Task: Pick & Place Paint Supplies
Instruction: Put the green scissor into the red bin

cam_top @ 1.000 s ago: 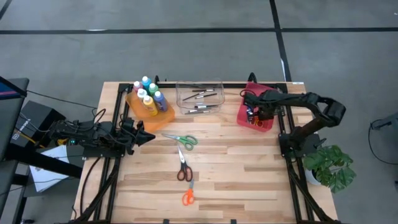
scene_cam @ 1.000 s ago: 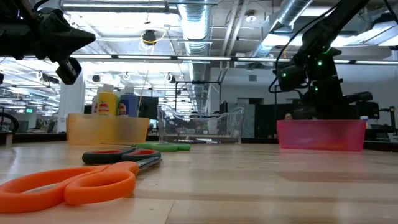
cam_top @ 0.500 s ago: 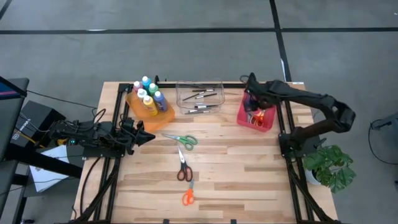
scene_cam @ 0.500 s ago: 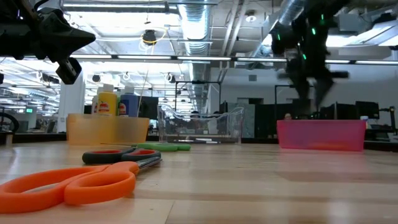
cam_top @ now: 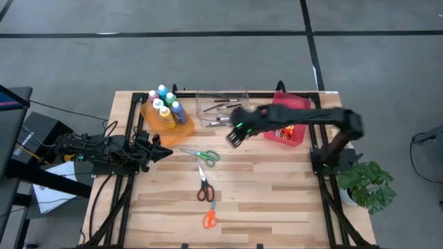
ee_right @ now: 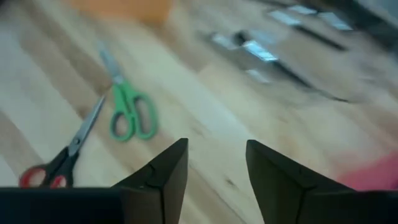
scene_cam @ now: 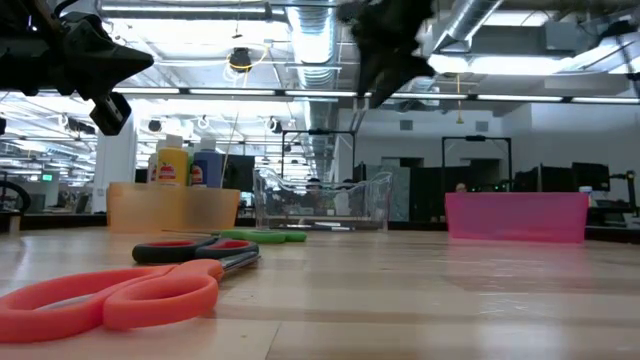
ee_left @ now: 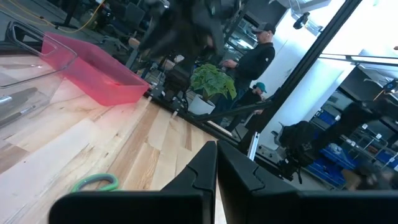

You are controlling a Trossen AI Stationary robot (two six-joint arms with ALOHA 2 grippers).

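Inside orange bin point(cam_top: 181, 128): paint bottles point(cam_top: 165, 104); clear bin point(cam_top: 242, 95): paintbrushes point(cam_top: 223, 106).

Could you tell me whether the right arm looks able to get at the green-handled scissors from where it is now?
Probably yes: the right gripper hangs open and empty above the table, and the green-handled scissors lie flat in the open beside it.

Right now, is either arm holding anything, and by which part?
Nothing is held. The right gripper hangs open and empty above the table; the left gripper is shut on nothing.
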